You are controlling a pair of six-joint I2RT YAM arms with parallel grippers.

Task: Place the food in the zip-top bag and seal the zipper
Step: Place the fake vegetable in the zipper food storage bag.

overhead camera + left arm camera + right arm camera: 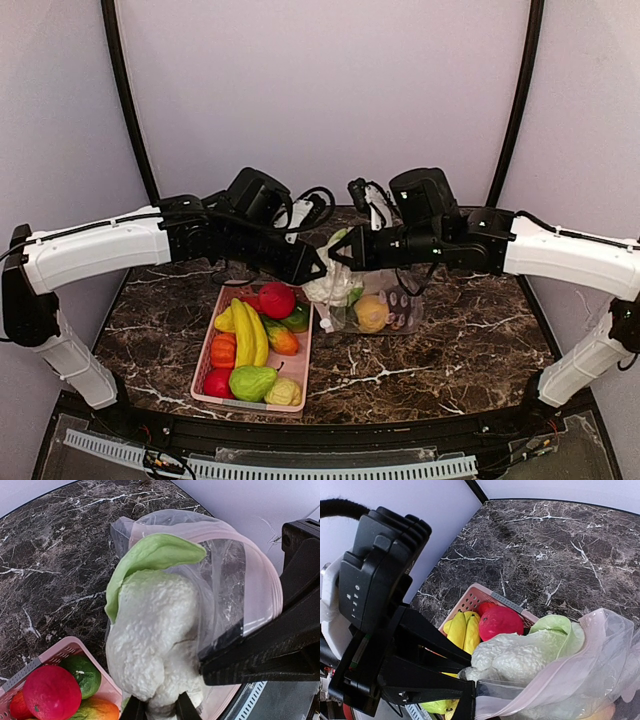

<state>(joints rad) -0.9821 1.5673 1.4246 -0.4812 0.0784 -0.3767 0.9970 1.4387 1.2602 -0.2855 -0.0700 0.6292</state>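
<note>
A dark marble bench [460, 340] veined in white stands between pale walls [320, 90]. A pink basket [203, 382] of toy produce sits by the bench's near edge, left of the middle. The zip-top bag [400, 310] lies at the middle with a yellow-orange ball [370, 313] inside. The left end effector [320, 265] is clamped on the base of the white cauliflower [150, 640], held at the bag's open mouth. The right end effector [337, 252] is pinched tight on the bag's rim at the pink zipper [265, 580].
</note>
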